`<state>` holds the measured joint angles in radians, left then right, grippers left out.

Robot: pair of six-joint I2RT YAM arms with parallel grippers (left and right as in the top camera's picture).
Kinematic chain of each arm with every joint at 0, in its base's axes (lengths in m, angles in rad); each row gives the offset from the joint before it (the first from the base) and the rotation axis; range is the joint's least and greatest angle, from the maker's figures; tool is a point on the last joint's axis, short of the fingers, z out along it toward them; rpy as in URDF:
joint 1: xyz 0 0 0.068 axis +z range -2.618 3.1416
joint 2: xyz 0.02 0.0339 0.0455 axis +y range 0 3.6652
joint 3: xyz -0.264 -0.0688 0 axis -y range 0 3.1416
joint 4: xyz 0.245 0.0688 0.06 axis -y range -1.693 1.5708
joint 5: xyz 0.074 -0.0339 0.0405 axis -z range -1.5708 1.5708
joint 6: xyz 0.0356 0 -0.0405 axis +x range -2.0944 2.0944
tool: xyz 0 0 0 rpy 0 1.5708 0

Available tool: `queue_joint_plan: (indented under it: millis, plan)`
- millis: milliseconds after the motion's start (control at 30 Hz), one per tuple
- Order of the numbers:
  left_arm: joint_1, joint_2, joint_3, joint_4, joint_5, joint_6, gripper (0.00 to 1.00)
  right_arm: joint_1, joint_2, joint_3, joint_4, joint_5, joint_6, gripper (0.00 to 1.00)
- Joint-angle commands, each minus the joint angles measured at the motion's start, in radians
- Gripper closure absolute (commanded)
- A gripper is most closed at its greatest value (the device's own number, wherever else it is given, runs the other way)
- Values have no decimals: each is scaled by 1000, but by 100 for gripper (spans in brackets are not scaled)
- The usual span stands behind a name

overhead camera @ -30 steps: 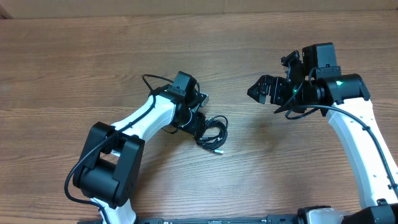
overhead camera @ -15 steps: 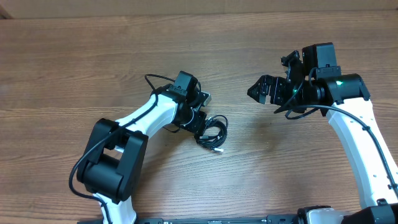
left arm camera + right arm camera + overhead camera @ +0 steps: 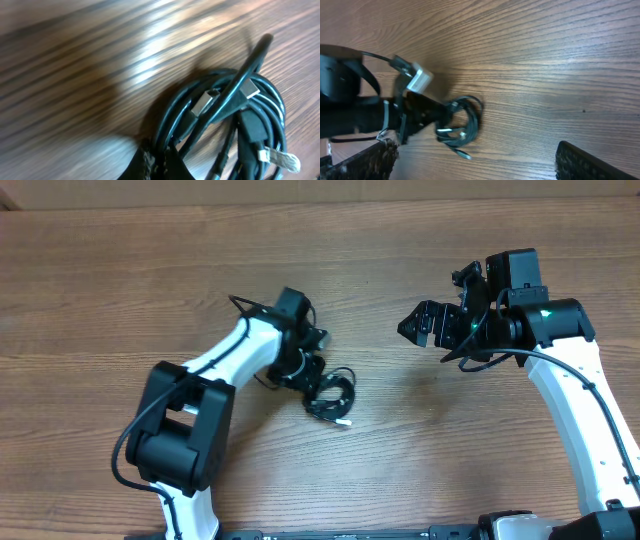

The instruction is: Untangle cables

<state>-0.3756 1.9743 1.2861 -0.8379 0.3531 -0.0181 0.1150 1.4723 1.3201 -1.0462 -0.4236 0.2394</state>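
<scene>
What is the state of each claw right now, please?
Left claw: closed on the cables, at the coil's edge.
Right claw: open, holding nothing.

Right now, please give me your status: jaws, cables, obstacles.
Left jaws shut on thin black coiled cables, tangled on brown wooden table. Right jaws open, empty, apart. No obstacle seen.

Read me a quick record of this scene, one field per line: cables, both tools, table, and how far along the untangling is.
cables: thin black cords, coiled together on the table
left tool: shut on the coil's edge
right tool: open, holding nothing, well apart from the cables
table: wood grain
progress: not yet untangled
</scene>
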Motion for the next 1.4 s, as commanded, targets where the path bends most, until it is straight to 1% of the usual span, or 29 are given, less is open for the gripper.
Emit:
queue_joint_plan:
  millis: [0,133,200,233,267,333,400,433,467,533,567,600,667,700,767,900,1000,1133,1233,1367]
  plan:
    - [68,-58,114,-32,-64,-46,96,2,-17,21,4,-43,-1,0]
    - [98,-126,177,-53,-64,-47,96,3,-1,20,4,-105,-1,0]
    - [101,-164,182,-52,-64,2,96,3,11,20,5,-156,-1,0]
    - [100,-181,182,-54,-64,31,96,3,17,19,9,-183,-1,5]
    - [100,-198,182,-59,-64,69,96,3,23,18,20,-218,0,14]
    - [100,-226,182,-69,-64,135,96,4,29,8,58,-289,4,36]
    - [100,-248,182,-71,-64,175,96,5,33,-8,113,-333,77,53]
    - [100,-256,182,-68,-64,186,96,8,34,-16,141,-333,133,58]
    - [100,-262,182,-64,-64,196,96,13,34,-27,172,-333,191,58]
    - [100,-270,182,-49,-65,199,96,28,34,-51,240,-332,315,53]
    - [100,-274,182,-39,-64,198,96,39,35,-62,272,-328,371,49]
    - [100,-275,182,-21,-64,196,96,57,38,-71,309,-317,437,38]
    - [99,-277,182,4,-64,193,96,88,44,-76,348,-293,513,36]
    - [95,-277,182,16,-64,194,96,105,49,-76,362,-273,548,30]
    - [87,-277,182,43,-64,194,96,151,59,-76,388,-221,638,30]
    - [69,-277,182,93,-65,194,96,241,90,-76,428,-141,883,30]
    - [61,-281,182,102,-69,196,96,284,110,-76,463,-60,1043,32]
    - [61,-299,182,102,-72,198,96,296,139,-76,507,16,1215,38]
    - [60,-320,182,101,-72,198,96,296,171,-76,580,23,1271,38]
    - [60,-343,182,86,-64,203,96,298,211,-76,702,-5,1280,39]
